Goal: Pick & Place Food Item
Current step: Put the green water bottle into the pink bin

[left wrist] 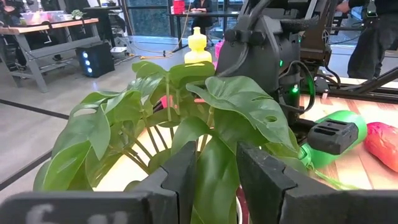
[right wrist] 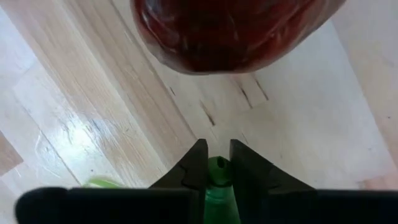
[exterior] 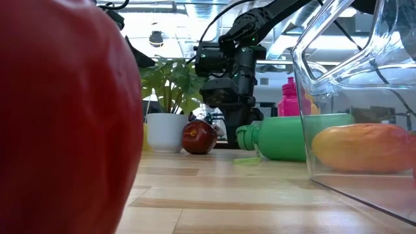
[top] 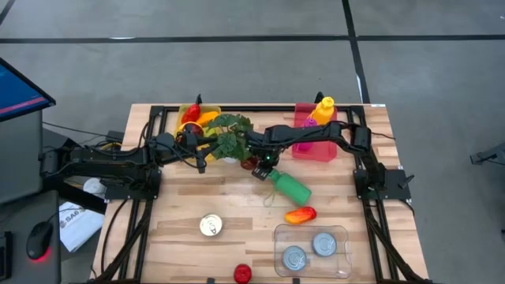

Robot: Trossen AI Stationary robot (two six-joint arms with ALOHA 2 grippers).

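Half the red apple [right wrist: 227, 31] is cut off in the right wrist view. Right claw [right wrist: 217, 163] pinches the green bottle's [top: 289, 186] cap beside the plant [top: 230, 136], whose leaves screen the nearly closed left claw [left wrist: 214, 171].

surface: wooden table [top: 237, 197] | on it: green bottle [top: 289, 185], tin can [top: 211, 226], clear tray [top: 344, 268], potted plant [top: 229, 138]

Plant [top: 229, 136] at frame centre, apple [top: 249, 163] just below-right of it, bottle [top: 288, 185] lying right of apple, bin [top: 312, 251] lower right
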